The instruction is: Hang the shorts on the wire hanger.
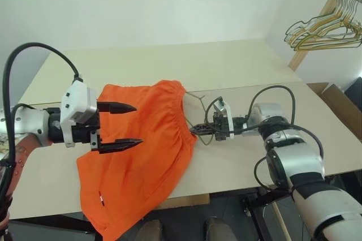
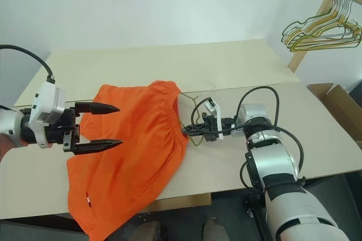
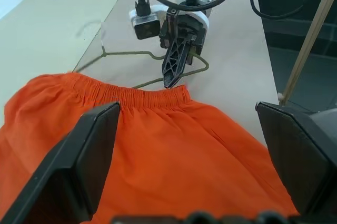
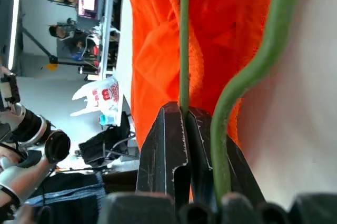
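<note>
Shorts (image 1: 141,156) lay spread flat on the table (image 1: 237,65), waistband turned toward my right arm and one leg hanging over the near edge, with a small white tag visible close to that hem. I had the left gripper (image 1: 116,125) held above the left part of the fabric, its two black fingers spread wide and holding nothing. My right gripper (image 3: 174,71) pointed across the table at the waistband, fingers pressed together on a strand of the wire hanger (image 3: 126,54); the right wrist view showed the thin wire caught between the closed pads, with a thicker-looking green stretch of the same wire passing just beside them. The hanger itself was held in my right gripper with one end already inside the waistband, its hook end pointing away from the shorts and its near corner sticking out of the waistband by the right gripper.

I judged the task to be at an early stage. The hanger was grasped and brought to the garment, but the shorts covered only one end of it, and nothing was lifted. What remained, as I read it, was to get the fabric over the hanger's other end, probably using the free left gripper to lift or open the waistband. A bunch of hangers (image 1: 325,29) hung on a rack well apart, at the far right.
</note>
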